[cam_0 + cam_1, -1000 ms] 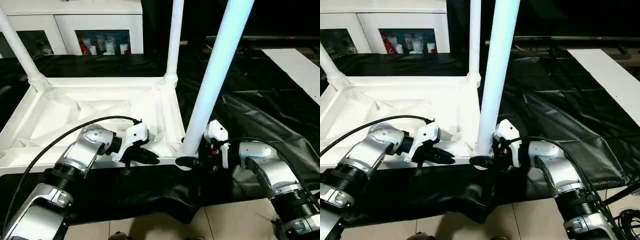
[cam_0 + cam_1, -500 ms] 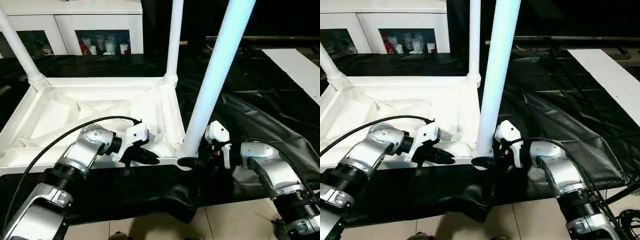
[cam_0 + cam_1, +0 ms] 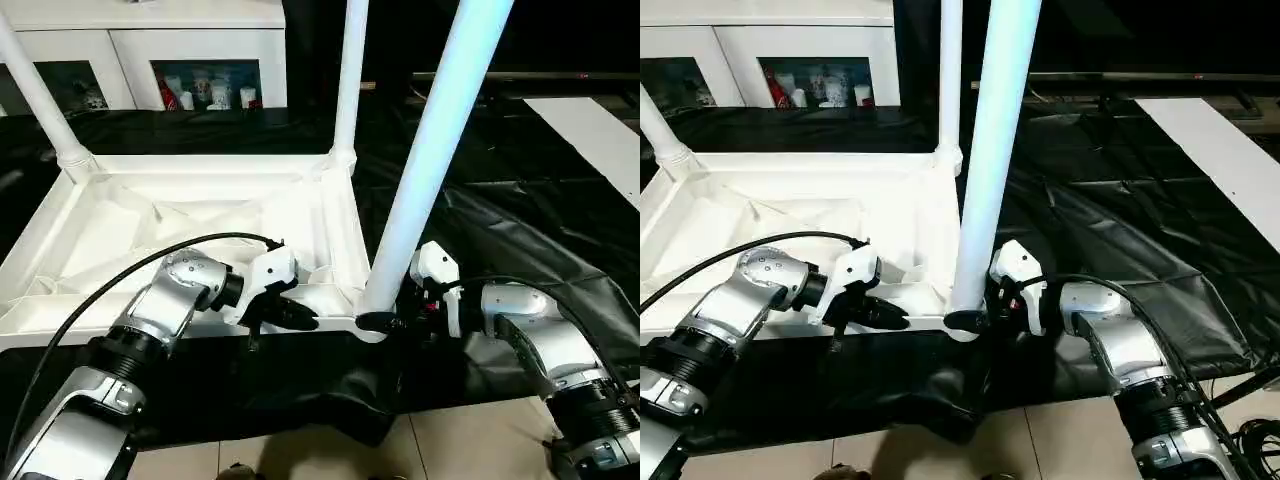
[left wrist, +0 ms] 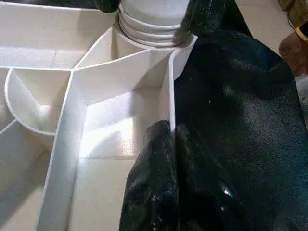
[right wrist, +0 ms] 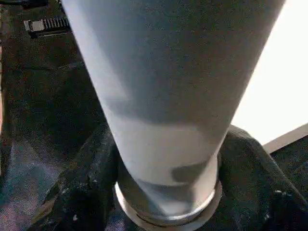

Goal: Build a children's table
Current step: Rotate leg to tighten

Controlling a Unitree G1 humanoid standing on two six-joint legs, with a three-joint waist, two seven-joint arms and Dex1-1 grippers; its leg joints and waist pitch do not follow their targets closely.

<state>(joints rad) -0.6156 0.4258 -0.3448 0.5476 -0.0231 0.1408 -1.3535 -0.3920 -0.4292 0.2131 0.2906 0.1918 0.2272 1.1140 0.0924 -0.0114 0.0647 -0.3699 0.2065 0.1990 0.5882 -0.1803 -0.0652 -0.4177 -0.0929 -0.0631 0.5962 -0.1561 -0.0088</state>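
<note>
The white tabletop [image 3: 200, 163] lies upside down, ribbed side up, on the black-sheeted work table. Two white legs stand in its far corner sockets, one on the left [image 3: 40, 100] and one on the right [image 3: 348, 80]. A third leg [image 3: 425, 160] rises tilted from the near right corner socket. My right gripper [image 3: 380, 322] is shut around that leg's base, with a black finger [image 5: 82, 192] on each side of the tube [image 5: 168, 120]. My left gripper [image 3: 300, 318] is shut on the tabletop's near rim wall [image 4: 171, 110], a little left of that socket [image 4: 149, 38].
A white cabinet with glass doors [image 3: 150, 50] stands behind the work table. A white panel [image 3: 600, 130] lies at the far right. The black sheet [image 3: 500, 230] is creased and hangs over the front edge above the tiled floor [image 3: 470, 440].
The near right leg and my right gripper have shifted very slightly to the right. My left arm has stayed still.
</note>
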